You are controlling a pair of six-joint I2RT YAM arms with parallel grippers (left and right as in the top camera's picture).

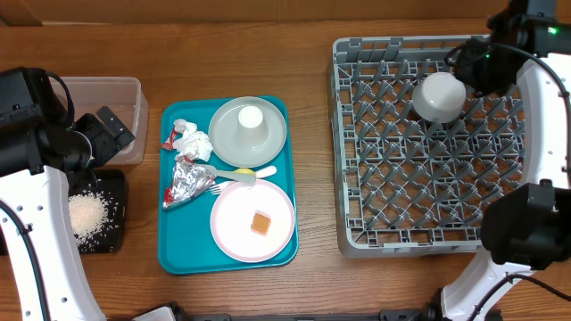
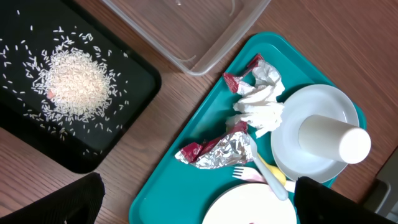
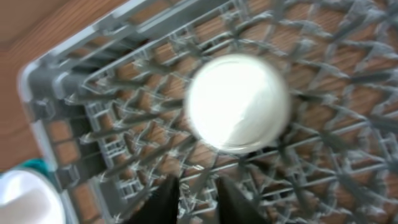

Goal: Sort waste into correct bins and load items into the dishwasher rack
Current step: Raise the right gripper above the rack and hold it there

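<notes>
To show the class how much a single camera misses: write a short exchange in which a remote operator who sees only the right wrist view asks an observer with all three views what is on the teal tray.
Operator: I see the white bowl in the dishwasher rack and only a corner of the teal tray. What is on it?
Observer: A small white cup stands on the pale grey-green plate at the tray's far end.
Operator: Any waste there?
Observer: Yes, crumpled silver foil and crumpled white napkins lie along the tray's left side.
</notes>
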